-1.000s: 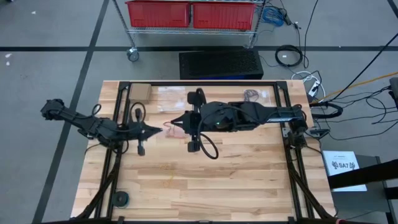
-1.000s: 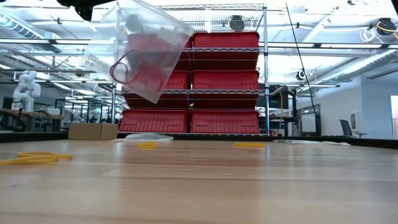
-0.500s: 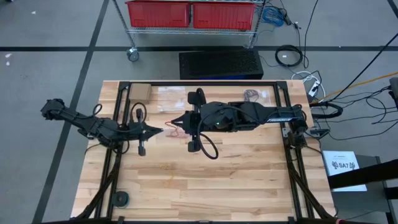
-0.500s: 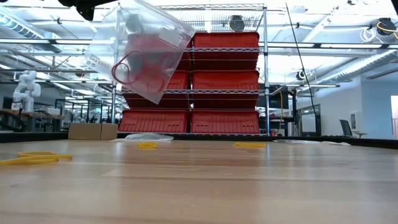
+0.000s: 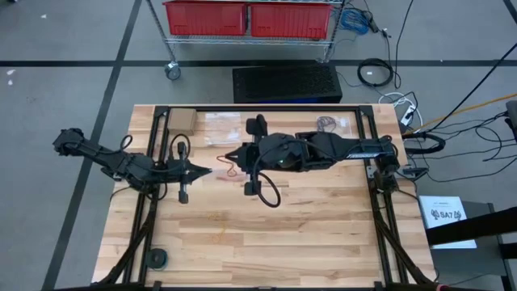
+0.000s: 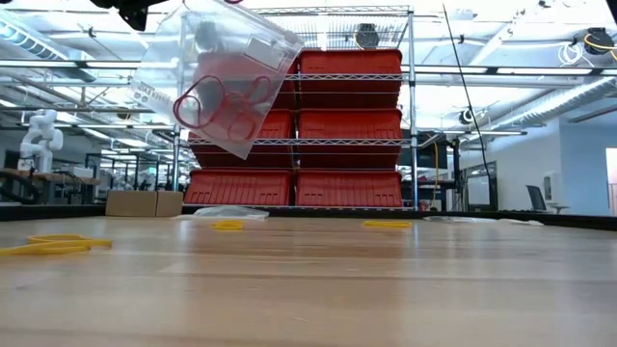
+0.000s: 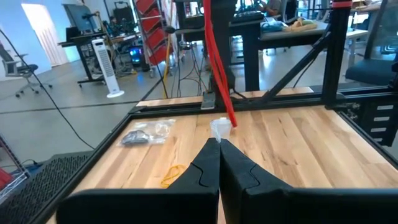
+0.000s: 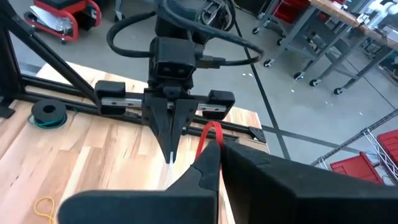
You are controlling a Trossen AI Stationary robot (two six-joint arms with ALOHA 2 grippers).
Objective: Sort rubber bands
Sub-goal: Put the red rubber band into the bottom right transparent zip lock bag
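High view: left claw [image 5: 208, 170] and right claw [image 5: 229, 157] face tip-to-tip, left pinching 1 clear bag [image 6: 214, 77], right holding a red rubber band.

High view: overhead, straight down, whole table [image 5: 266, 242] and 2 arms. Low view: tabletop height, level toward red bins [image 6: 352, 125]. 2 wrist views: close behind own fingers, facing each other. All 4 share table centre.

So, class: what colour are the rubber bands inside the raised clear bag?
Red rubber bands; the low view shows them best.
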